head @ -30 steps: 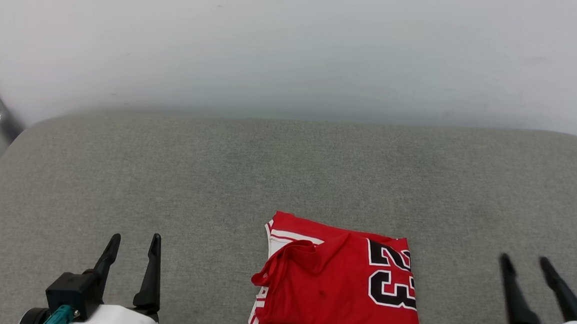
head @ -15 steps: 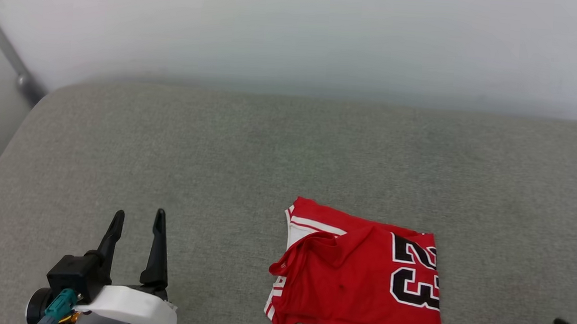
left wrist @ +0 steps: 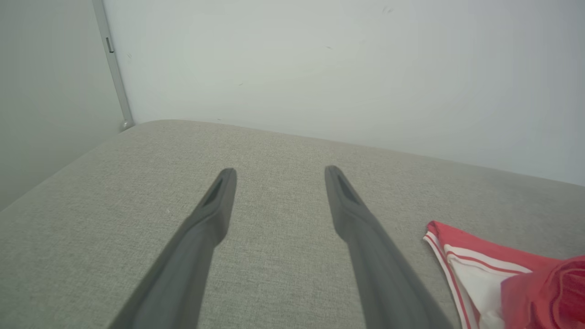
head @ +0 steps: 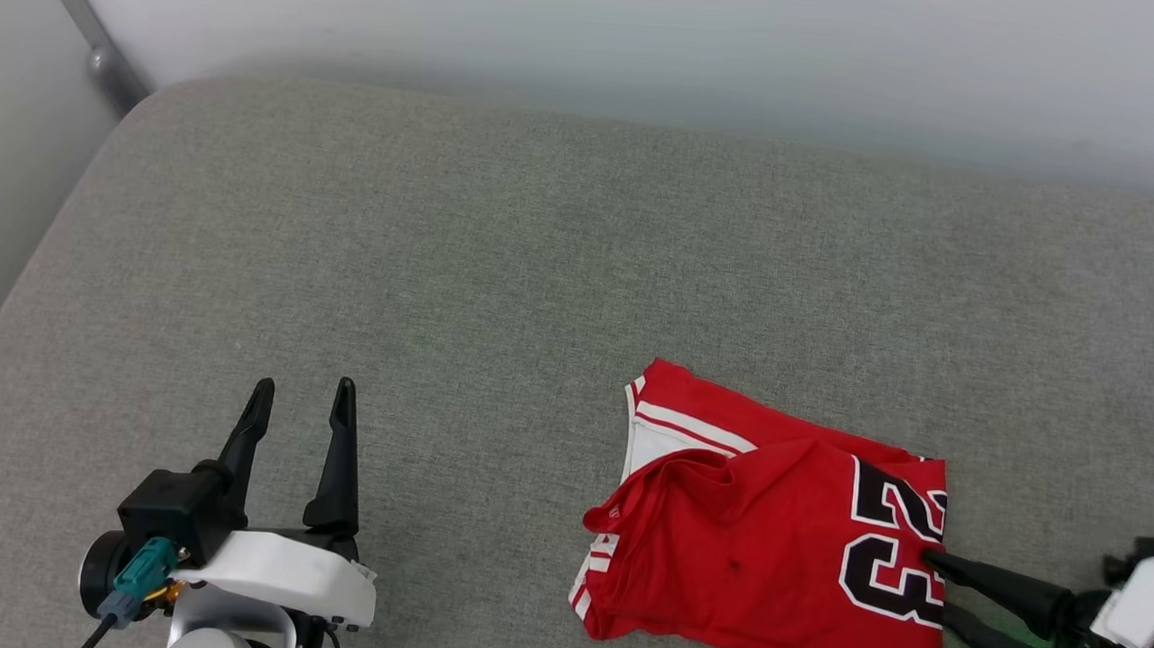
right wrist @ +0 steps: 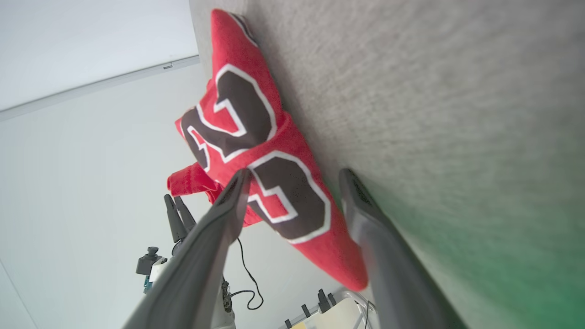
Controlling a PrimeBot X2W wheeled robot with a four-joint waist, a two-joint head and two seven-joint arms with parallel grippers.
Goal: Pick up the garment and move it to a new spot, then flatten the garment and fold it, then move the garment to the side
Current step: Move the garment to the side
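The garment (head: pixel 774 546) lies folded into a rough rectangle on the near right part of a grey cushion (head: pixel 441 256), well to the right of the left claw (head: pixel 303 385). It is red. At its far left corner a white sleeve panel shows, edged in red-and-white stripes, and a loose red flap is bunched over the left side with a soft crease. A black "23" outlined in white sits sideways along its right edge. More striped trim peeks out at the near left corner.

The cloth looks thin and smooth, with a small dark speck near its middle. The cushion is a coarse woven fabric with a rounded far left corner. Behind it stands a plain pale wall (head: pixel 655 38), with a slanted grey metal rail (head: pixel 84 23) at the far left.

The left claw hovers over bare cushion at the near left, its two long, dark, tapered fingers pointing away from the robot and standing apart with nothing between them. A white housing (head: pixel 271 571) and a teal connector (head: pixel 136 568) sit behind it. The right claw (head: pixel 934 581) reaches in from the near right, lying low and pointing left, fingers apart. One fingertip overlaps the "3" at the garment's right edge and the other sits beside that edge against the cushion; it is not clamped on the cloth
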